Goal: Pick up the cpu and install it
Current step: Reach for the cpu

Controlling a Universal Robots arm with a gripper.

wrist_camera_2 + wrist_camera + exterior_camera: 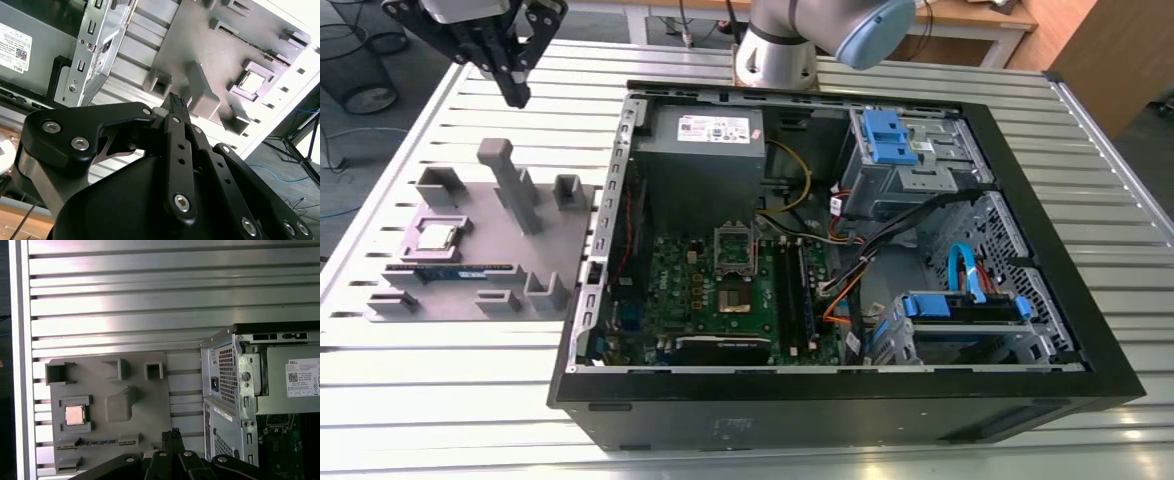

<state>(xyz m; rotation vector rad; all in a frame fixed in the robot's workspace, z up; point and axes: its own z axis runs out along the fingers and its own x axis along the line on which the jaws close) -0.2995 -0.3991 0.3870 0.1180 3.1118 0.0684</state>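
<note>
- At the exterior view's left, a grey holder tray [487,228] lies flat on the slatted metal desk [440,400], just beside the open computer case [787,420].
- The cpu [438,236] sits in a square pocket towards the tray's left side, silvery top up. It is untouched and well apart from the case. In the first wrist view the cpu [75,415] lies level in its frame.
- The long blue-green memory stick [454,270] lies in a slot just beside the cpu's pocket, on the side nearer the camera.
- The gripper [518,95] hangs above the tray's far edge, to the right of the cpu and clear of everything. Its fingers are drawn together at the tips with nothing between them, which both wrist views bear out.
- Judged from this, the step in hand is the approach for the pick-up; no grasp has begun.
- That pick calls for the fingers to part, centre over the chip and come down squarely on its thin edges without nudging the memory stick.
- Further right, inside the case, the motherboard's socket [735,250] stands bare with its frame open, so the install is not yet done.
</note>
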